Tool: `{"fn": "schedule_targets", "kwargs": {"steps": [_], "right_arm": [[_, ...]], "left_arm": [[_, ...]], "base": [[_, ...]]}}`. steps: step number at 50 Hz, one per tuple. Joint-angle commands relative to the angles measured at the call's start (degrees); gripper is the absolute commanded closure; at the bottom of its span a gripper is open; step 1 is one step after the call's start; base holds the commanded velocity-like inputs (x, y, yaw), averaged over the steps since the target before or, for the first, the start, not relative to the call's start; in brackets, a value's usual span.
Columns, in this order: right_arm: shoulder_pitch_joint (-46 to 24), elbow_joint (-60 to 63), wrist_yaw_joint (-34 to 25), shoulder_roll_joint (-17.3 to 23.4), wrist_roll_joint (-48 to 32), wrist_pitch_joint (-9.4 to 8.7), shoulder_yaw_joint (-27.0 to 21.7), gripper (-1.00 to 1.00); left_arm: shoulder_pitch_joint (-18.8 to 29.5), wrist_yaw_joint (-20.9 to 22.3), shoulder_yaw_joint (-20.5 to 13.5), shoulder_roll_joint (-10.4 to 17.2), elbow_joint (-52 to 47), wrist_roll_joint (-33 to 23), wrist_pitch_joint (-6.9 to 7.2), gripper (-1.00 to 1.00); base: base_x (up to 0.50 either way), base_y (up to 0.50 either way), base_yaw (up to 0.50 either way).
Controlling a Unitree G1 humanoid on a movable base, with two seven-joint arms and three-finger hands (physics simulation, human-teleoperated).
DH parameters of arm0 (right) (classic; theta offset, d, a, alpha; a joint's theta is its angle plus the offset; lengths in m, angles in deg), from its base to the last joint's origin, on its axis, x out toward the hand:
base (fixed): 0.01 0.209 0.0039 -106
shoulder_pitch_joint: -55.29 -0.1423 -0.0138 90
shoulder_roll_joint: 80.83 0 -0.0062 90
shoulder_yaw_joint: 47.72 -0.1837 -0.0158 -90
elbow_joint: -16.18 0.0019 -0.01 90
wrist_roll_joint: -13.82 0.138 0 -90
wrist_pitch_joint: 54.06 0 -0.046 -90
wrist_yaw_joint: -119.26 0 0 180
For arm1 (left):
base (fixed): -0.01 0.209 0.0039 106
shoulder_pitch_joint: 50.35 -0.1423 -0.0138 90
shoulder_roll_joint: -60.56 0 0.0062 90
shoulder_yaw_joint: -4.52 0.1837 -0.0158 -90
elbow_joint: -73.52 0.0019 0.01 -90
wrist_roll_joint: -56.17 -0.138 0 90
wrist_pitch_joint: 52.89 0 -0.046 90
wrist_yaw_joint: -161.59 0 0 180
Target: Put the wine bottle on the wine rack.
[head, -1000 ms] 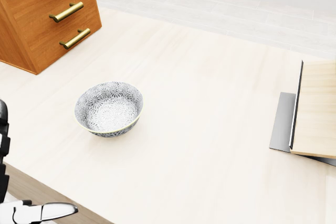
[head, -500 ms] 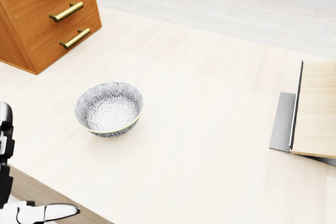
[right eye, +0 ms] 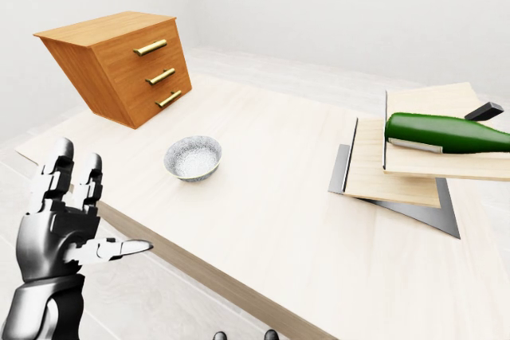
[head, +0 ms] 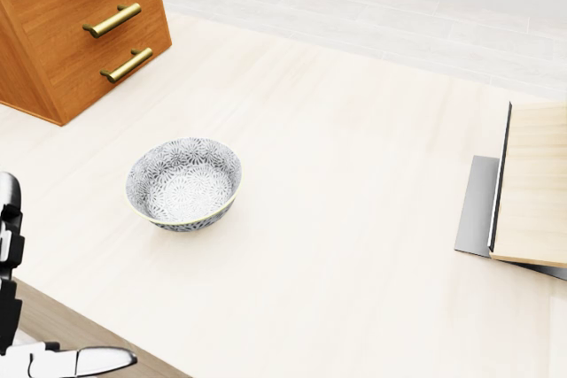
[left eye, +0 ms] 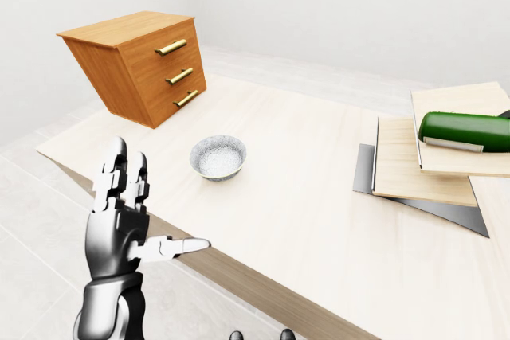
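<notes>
The green wine bottle (right eye: 446, 133) lies on its side on the top board of the wine rack (right eye: 396, 174), a stepped stack of pale wooden boards on a grey base at the right of the table. In the head view only the rack's left edge (head: 532, 188) shows, and the bottle is out of frame. My left hand (left eye: 147, 205) is raised at the lower left, off the table's near edge, open with fingers upright and thumb pointing right. It holds nothing and is far from the bottle. Only the dark fingertips of my right hand show, at the bottom edge of both eye views.
A patterned grey bowl (head: 184, 183) sits on the pale wooden table (left eye: 303, 205) between my hand and the rack. A tilted orange-brown drawer cabinet (left eye: 143, 65) with three brass handles stands at the table's upper left. Pale tiled floor surrounds the table.
In the head view my left hand has shifted slightly at the left edge and the thumb sits a little lower. The bowl, the cabinet and the rack have not moved.
</notes>
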Motion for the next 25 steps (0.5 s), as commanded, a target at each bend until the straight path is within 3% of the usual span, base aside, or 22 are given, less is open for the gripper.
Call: {"fn": "schedule_targets", "kwargs": {"steps": [1, 25], "right_arm": [[5.03, 5.15, 2.55, 0.31, 2.51, 0.00, -4.39, -1.00], [11.87, 18.51, 10.39, 2.38, 7.74, 0.00, -17.23, -1.00]], "left_arm": [[-0.17, 0.08, -0.02, -0.08, -0.18, 0.04, 0.00, -1.00], [-0.22, 0.22, 0.29, -0.16, 0.51, 0.22, 0.00, -1.00]], "base": [[0.00, 0.00, 0.00], [0.00, 0.00, 0.00]]}}
